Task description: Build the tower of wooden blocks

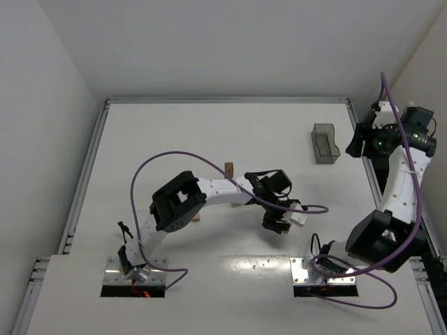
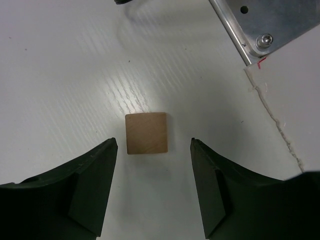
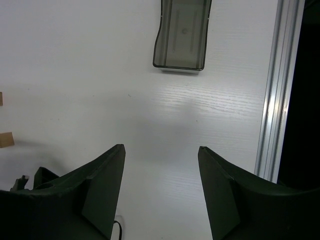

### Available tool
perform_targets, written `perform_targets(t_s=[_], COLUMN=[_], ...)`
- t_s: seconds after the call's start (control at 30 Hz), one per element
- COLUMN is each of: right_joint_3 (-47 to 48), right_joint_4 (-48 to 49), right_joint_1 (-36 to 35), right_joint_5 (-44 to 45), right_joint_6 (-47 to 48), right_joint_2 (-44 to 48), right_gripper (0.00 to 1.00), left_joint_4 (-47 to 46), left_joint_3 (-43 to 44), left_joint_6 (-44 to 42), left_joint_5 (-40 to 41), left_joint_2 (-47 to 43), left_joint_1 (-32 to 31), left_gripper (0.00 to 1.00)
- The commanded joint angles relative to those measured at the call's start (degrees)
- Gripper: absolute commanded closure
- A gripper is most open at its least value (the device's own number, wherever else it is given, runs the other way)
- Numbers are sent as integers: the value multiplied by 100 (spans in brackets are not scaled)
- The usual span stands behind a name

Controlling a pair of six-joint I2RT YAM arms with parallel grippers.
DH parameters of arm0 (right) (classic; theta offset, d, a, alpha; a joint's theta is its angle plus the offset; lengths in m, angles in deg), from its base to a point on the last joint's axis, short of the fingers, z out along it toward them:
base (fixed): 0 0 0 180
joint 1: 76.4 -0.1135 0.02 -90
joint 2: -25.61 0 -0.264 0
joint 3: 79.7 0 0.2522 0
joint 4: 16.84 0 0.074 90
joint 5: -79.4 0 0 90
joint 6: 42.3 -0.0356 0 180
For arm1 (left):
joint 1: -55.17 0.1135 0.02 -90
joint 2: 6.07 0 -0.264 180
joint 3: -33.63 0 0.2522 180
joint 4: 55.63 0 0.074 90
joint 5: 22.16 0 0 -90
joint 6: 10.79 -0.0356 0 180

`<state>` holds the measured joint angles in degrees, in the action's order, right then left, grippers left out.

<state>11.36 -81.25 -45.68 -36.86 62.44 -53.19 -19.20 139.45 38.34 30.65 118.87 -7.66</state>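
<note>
Left wrist view: a smooth, square-faced wood block (image 2: 146, 133) lies flat on the white, faintly grained table (image 2: 75, 60) between the dark, spread jaws of the left gripper (image 2: 153, 143), touching neither. The right gripper (image 3: 161, 148) hangs with its jaws apart and empty, with a translucent grey box (image 3: 182, 35) ahead of it.

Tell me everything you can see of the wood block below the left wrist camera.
The wood block shows a plain, light-brown square face with fine grain, seen from above. It lies flat on the white table, slightly turned, in the gap at the fingertips of the open left gripper, which do not touch it.
</note>
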Motion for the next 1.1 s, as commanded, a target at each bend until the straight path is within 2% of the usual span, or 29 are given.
perform_targets(t_s=[0.0, 0.4, 0.77, 0.9, 0.97, 1.07], right_joint_3=[295, 233, 180, 180, 180, 180], right_joint_4=[-23, -24, -24, -24, -24, -24], right_joint_1=[39, 39, 39, 39, 39, 39], right_joint_5=[-213, -213, -265, -318, -318, -318], right_joint_6=[-86, -86, -86, -86, -86, -86], right_joint_2=[-30, -82, -135, -197, -249, -249], right_gripper=[43, 43, 43, 43, 43, 43], left_joint_4=[-325, -589, -536, -475, -475, -475], left_joint_3=[217, 357, 357, 357, 357, 410], left_joint_6=[-1, 227, 228, 228, 228, 306], left_joint_5=[-192, -192, -192, -192, -192, -192], left_joint_2=[65, 294, 294, 294, 294, 294], left_joint_1=[-81, -133, -186, -186, -186, -186], left_gripper=[44, 44, 60, 61, 65, 79])
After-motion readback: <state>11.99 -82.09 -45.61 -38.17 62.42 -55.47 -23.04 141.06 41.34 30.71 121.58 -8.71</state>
